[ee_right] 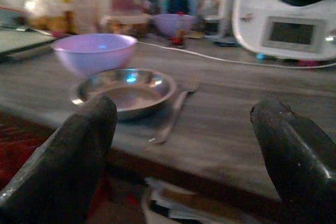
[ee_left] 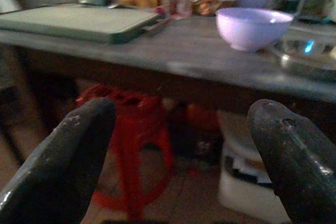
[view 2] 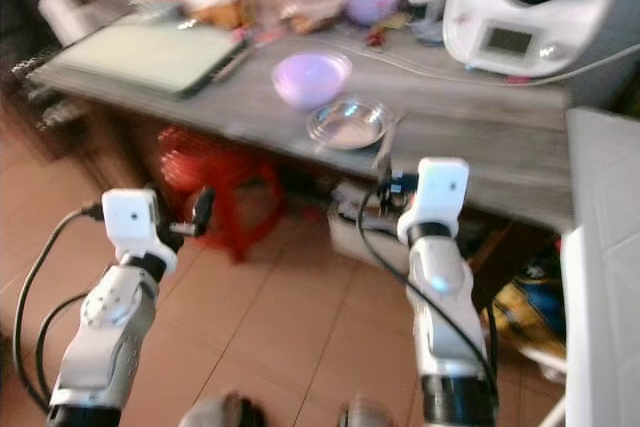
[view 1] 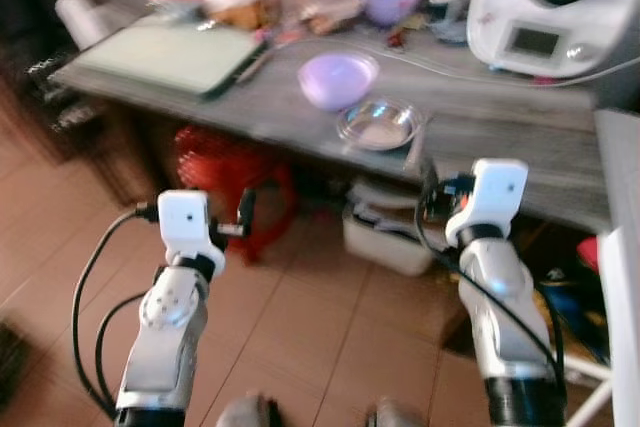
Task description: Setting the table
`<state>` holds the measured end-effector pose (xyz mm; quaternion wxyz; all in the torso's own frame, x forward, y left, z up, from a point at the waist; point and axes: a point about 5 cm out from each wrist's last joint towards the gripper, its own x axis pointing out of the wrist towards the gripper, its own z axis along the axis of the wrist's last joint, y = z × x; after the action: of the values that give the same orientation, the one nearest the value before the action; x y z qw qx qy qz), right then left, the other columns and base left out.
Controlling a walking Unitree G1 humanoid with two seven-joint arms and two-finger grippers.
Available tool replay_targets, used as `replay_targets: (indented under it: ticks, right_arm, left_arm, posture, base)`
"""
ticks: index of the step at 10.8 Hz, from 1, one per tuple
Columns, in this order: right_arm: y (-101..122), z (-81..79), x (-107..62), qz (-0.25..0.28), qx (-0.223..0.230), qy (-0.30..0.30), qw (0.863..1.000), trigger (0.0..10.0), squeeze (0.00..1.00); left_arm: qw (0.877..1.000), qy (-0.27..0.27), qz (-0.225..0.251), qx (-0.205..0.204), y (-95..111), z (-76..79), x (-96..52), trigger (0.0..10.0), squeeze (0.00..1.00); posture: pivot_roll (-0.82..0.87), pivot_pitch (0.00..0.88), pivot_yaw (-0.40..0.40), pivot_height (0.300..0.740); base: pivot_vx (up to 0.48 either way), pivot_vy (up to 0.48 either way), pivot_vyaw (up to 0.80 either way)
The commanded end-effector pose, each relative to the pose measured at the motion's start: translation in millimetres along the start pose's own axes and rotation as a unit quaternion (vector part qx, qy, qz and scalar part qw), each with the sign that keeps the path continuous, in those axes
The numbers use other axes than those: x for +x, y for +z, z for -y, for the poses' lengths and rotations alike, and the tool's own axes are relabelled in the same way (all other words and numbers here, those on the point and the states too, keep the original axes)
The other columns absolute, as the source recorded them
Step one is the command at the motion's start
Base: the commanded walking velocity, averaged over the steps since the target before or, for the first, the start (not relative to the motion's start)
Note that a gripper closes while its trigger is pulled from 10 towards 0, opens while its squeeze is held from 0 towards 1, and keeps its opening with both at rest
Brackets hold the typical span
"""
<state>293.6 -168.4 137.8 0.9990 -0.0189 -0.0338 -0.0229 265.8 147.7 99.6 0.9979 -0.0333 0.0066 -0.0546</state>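
The bench [view 1: 500, 137] is a long grey top carrying everything the task needs; both hands are short of its front edge and above its surface level. Ahead of the left hand [ee_left: 178, 145] and toward the right hand's side sits the lilac bowl [view 1: 337, 79]. It looks like plastic, so judge it light, stiff and not fragile; its smooth round wall may slip, so the rim is the likely place to pinch, one finger inside and one outside. Just beside the bowl on the side nearer the right hand [ee_right: 184, 145], close to or touching it, lies the steel dish [ee_right: 126, 88], directly ahead of that hand's left finger and below it. The dish is shallow, thin and polished: expect it to be light, rigid and slippery, and to skate on the bench if pushed; take it by the raised lip at the near edge. Touching or overlapping the dish's edge on the side toward the middle of the right hand's opening lies a metal spoon [ee_right: 173, 109], handle pointing toward the hand and nearly reaching the bench edge. It is flat, thin and hard to get under, so the handle end near the edge is the best hold. Both hands are spread wide and hold nothing.
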Motion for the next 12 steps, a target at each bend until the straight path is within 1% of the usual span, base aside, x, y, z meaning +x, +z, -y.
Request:
replay_targets:
  ticks: [1,2,4,5,6,7,8,9,11,12]
  right_arm:
    - [-4.6,5.1,-0.4,-0.005,0.000,-0.009,1.000,10.0,0.00]
    - [-6.3,6.2,-0.3,-0.009,0.000,-0.011,1.000,10.0,0.00]
    - [-9.8,8.2,-1.6,-0.014,-0.001,-0.013,1.000,10.0,0.00]
    - [-13.4,9.7,-2.6,-0.021,-0.002,-0.016,1.000,10.0,0.00]
    - [-15.1,10.0,-3.4,-0.025,-0.001,-0.016,1.000,10.0,0.00]
    - [-16.2,9.7,-3.5,-0.027,-0.002,-0.015,1.000,10.0,0.00]
    - [-16.5,10.2,-2.8,-0.028,-0.002,-0.018,0.999,10.0,0.00]
    - [-17.1,10.0,-2.6,-0.031,0.002,-0.021,0.999,10.0,0.00]
    - [-16.0,5.1,0.0,-0.028,0.004,-0.009,1.000,10.0,0.00]
    - [-13.3,6.4,3.9,-0.023,0.004,-0.010,1.000,10.0,0.00]
  left_arm:
    - [1.000,-0.002,0.002,0.004,-0.2,-0.2,3.3,10.0,0.00]
    - [1.000,-0.003,0.003,0.005,-0.7,-1.0,3.4,10.0,0.00]
    - [1.000,-0.004,-0.003,0.004,-5.5,-0.1,-0.9,10.0,0.00]
    - [1.000,0.005,-0.013,-0.004,-10.2,-1.0,-6.0,10.0,0.00]
    - [1.000,0.004,-0.016,-0.005,-11.9,-0.4,-10.4,10.0,0.00]
    - [1.000,-0.001,-0.018,-0.008,-14.0,-0.2,-13.7,10.0,0.00]
    - [1.000,-0.016,-0.012,-0.011,-12.7,2.0,-13.8,10.0,0.00]
    - [0.999,-0.023,-0.002,-0.022,-8.1,4.7,-12.0,10.0,0.00]
    - [0.999,-0.048,0.006,-0.011,-3.4,10.0,-9.9,10.0,0.00]
    - [0.999,-0.051,0.006,-0.012,-2.4,10.0,-8.7,10.0,0.00]
  posture:
    - [-0.04,0.000,0.046,0.740]
    - [-0.04,0.000,0.046,0.740]
    - [-0.04,0.000,0.048,0.740]
    - [-0.04,0.000,0.048,0.740]
    - [-0.04,0.000,0.046,0.740]
    - [-0.04,0.000,0.047,0.740]
    - [-0.04,0.000,0.042,0.740]
    - [-0.04,0.000,0.044,0.740]
    - [-0.04,0.000,0.051,0.740]
    - [-0.04,0.000,0.056,0.740]
  base:
    - [-0.307,0.000,0.00]
    - [-0.292,0.000,-0.80]
    - [-0.289,0.000,-0.80]
    - [-0.270,0.000,-0.80]
    - [0.000,0.000,-0.80]
    - [0.000,0.000,0.00]
    - [0.000,0.000,0.00]
    - [0.000,-0.435,0.00]
    - [0.000,-0.471,0.00]
    - [0.000,-0.461,0.00]
